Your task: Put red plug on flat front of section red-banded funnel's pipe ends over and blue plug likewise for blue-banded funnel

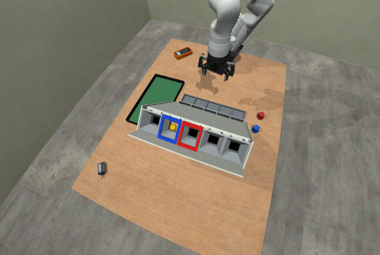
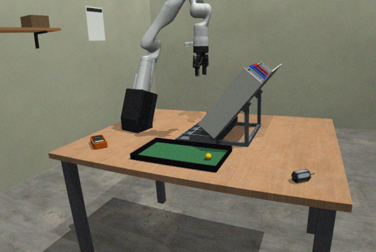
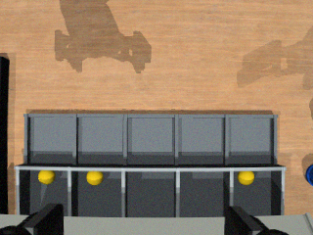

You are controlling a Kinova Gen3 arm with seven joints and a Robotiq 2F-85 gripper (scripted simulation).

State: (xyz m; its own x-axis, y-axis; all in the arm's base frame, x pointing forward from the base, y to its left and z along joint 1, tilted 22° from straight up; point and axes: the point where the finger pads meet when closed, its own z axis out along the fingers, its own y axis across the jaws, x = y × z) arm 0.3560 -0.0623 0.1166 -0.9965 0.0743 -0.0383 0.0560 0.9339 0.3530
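My gripper (image 1: pixel 215 76) (image 2: pixel 200 74) (image 3: pixel 144 222) is open and empty, high above the table behind the section row. The red plug (image 1: pixel 260 115) and blue plug (image 1: pixel 255 128) (image 3: pixel 310 174) stand on the table to the right of the row. A yellow marble (image 1: pixel 173 127) sits in the blue-banded funnel (image 1: pixel 160 131). The red-banded funnel (image 1: pixel 200 137) beside it shows no marble. In the wrist view marbles lie in the leftmost section (image 3: pixel 46 176), the one beside it (image 3: pixel 95 177) and the rightmost (image 3: pixel 245 177). One marble (image 2: pixel 208 156) lies in the tray (image 1: pixel 156 92) (image 2: pixel 170 152). The flat fronts (image 3: pixel 152 134) hold no plugs.
The sloping cover (image 1: pixel 199 115) (image 2: pixel 230 106) hides the pipes and rises to the funnels. An orange meter (image 1: pixel 183 53) (image 2: pixel 98 141) lies near the table's edge, and a small grey motor (image 1: pixel 101 169) (image 2: pixel 301 175) lies at another edge.
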